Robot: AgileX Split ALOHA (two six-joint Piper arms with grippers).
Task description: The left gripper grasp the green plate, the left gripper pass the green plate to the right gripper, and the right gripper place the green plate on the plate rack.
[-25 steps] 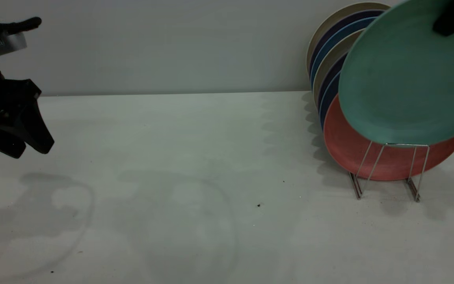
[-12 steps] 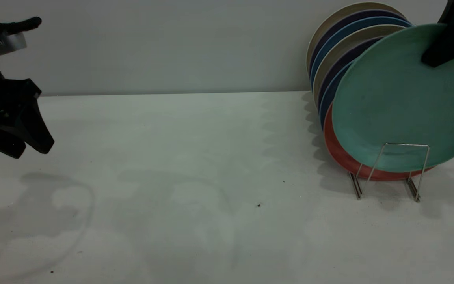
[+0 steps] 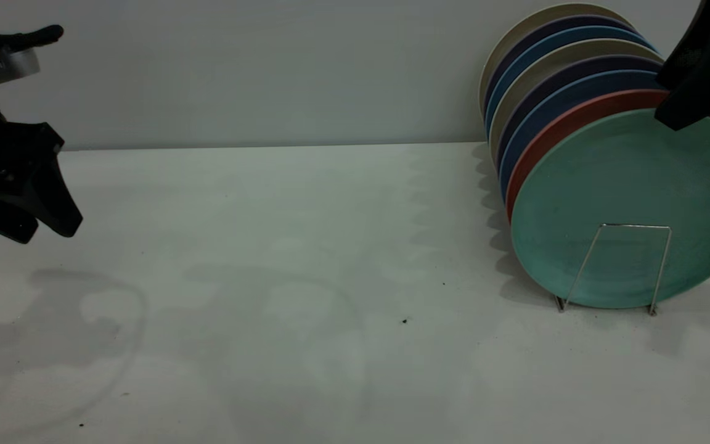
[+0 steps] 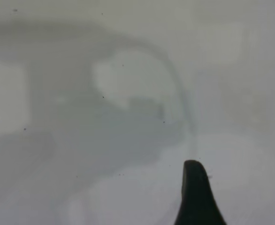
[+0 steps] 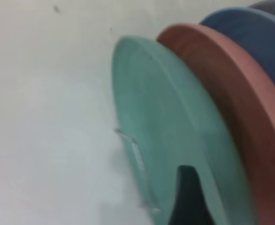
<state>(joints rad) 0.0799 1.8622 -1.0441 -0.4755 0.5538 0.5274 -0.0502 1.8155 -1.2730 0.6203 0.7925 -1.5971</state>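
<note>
Green plate [image 3: 629, 209] stands upright in plate rack [image 3: 615, 266]; right gripper [image 3: 694, 92] fingers at its rim, grip unclear.

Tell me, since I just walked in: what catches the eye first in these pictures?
The green plate stands upright at the front of a colourful row of plates in the plate rack, far right. The right gripper sits at its top edge, while the left gripper hangs idle far left.
</note>
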